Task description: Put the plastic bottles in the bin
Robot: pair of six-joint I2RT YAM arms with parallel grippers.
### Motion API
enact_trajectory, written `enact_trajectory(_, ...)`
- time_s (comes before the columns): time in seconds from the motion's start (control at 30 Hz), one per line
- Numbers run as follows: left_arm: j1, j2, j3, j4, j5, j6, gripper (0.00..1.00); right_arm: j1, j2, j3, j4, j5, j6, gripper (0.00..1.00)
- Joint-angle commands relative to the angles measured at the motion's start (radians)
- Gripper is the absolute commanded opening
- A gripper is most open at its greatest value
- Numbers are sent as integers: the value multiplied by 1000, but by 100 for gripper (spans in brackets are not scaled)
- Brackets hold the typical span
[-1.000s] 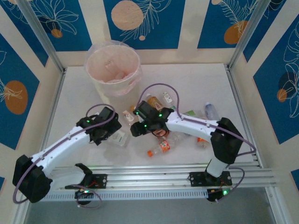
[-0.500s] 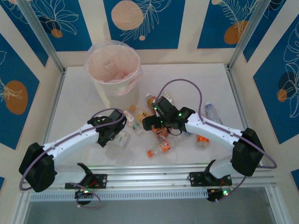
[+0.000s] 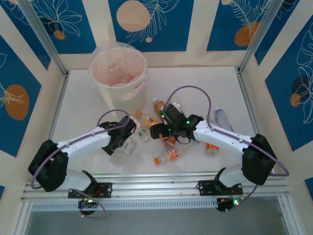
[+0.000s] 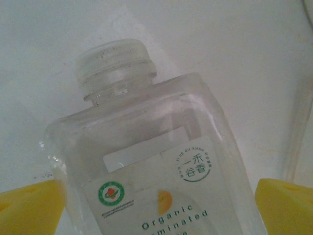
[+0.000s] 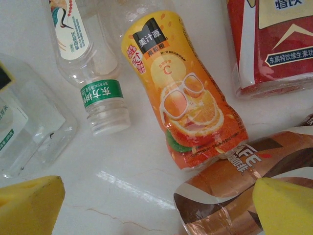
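**Bin** [image 3: 113, 93]: cream-white wall, translucent pinkish liner.
**Desk** [image 3: 210, 88]: white, faintly veined.
**Back panels** [image 3: 161, 19]: blue with orange discs and white leaf outlines, set between cream strips.
**Arms** [image 3: 82, 142]: white links, black joints, purple cables.
**Left hand** [image 4: 157, 208] and **right hand** [image 5: 156, 205]: yellow pads [image 5: 286, 205].
**Square bottle** [image 4: 146, 161]: clear, whitish cap, white label with green lettering and an orange spot.
**Juice bottle** [image 5: 188, 98]: yellow-to-orange label showing an orange in white sunglasses.
**Slim bottle** [image 5: 93, 73]: clear, green band, white cap.
**Red-label bottle** [image 5: 274, 44]: red with a cream patch.
**Brown-label bottle** [image 5: 230, 188]: brown with white lettering.
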Motion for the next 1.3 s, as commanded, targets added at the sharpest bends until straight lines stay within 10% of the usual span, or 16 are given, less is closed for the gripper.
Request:
enact_trajectory(0.0, 3, 39, -16, 23, 20, 3, 100, -1, -6, -8, 10, -12, 20, 99)
enact_trajectory(0.83, 38, 201, -102, 157, 155, 155, 99, 4, 12, 29, -27, 21, 23, 99)
enact_trajectory(1.27, 37, 57, -38, 6, 80, 256, 70, 8, -25, 41, -70, 107, 39, 99)
